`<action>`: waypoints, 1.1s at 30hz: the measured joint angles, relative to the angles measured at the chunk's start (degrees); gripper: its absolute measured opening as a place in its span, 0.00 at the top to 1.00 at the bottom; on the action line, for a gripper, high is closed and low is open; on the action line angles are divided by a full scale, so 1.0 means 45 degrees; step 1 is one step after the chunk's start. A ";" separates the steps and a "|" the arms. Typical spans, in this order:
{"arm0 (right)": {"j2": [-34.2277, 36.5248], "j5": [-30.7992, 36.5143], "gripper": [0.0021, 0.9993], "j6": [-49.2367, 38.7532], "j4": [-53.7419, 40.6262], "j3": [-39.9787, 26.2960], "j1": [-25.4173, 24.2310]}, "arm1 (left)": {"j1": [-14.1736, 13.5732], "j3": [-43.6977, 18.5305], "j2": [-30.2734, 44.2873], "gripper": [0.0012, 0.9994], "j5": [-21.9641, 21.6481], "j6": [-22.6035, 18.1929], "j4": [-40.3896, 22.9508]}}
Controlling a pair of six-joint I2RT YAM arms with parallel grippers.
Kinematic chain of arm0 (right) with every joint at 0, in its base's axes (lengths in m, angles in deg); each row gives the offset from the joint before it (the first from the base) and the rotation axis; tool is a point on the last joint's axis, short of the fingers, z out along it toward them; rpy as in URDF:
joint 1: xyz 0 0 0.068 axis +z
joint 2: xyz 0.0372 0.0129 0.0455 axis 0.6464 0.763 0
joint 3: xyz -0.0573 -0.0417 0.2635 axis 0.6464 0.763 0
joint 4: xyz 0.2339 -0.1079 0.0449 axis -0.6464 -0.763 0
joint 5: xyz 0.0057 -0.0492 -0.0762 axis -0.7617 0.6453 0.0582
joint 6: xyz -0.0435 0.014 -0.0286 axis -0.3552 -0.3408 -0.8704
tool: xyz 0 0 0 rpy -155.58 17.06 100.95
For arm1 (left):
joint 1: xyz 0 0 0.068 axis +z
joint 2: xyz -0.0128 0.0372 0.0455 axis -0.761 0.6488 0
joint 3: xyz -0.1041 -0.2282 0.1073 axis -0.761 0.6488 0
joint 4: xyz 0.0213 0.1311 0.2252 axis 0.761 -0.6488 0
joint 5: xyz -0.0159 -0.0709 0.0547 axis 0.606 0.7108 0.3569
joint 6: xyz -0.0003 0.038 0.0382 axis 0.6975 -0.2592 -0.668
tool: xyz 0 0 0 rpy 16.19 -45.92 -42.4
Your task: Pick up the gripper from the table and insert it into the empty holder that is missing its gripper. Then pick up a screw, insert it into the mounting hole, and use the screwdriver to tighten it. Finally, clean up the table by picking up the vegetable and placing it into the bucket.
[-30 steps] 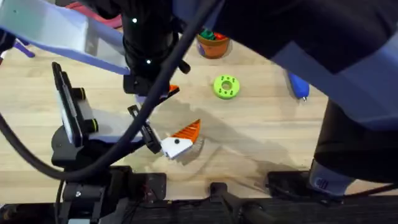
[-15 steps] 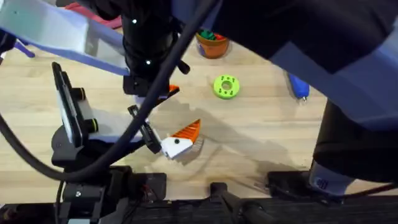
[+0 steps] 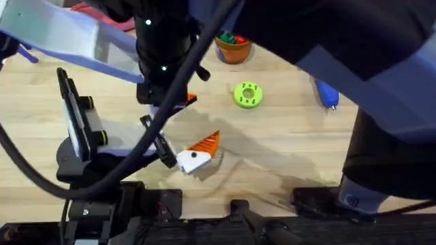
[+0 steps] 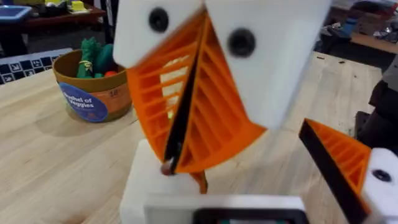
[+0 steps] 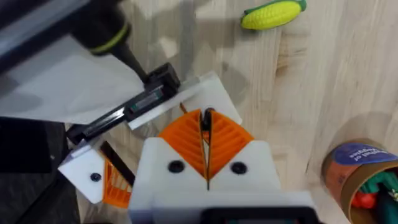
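Nothing moved, left gripper (image 4: 186, 124) jaws open, bucket (image 3: 234, 47) beyond

Light wooden table (image 3: 286, 146), pale planks running across. Up at the far edge, orange-brown bucket (image 3: 233, 49) holding red and green toy vegetables, blue label visible on its side in the left wrist view (image 4: 93, 93). Nearer in, lime-green disc (image 3: 247, 94) flat on the wood. Off to the right, blue screwdriver (image 3: 326, 94), partly under the dark arm. Yellow toy corn (image 5: 273, 14) with a green end, lying alone on bare wood, well apart from the bucket (image 5: 357, 174).
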 joint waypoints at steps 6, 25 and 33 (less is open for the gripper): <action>0.0000 0.0000 1.00 0.0047 -0.0005 -0.0005 0.0000 | 0.0000 0.0000 0.0000 0.01 0.0000 0.0000 0.0000; 0.0217 -0.0047 1.00 0.0158 0.0105 -0.0183 0.0000 | 0.0000 0.0000 0.0000 0.01 -0.0015 0.0146 -0.0005; 0.0257 -0.0058 1.00 0.0285 0.0267 -0.0199 0.0000 | 0.0000 0.0000 0.0000 0.01 -0.0001 0.0151 -0.0005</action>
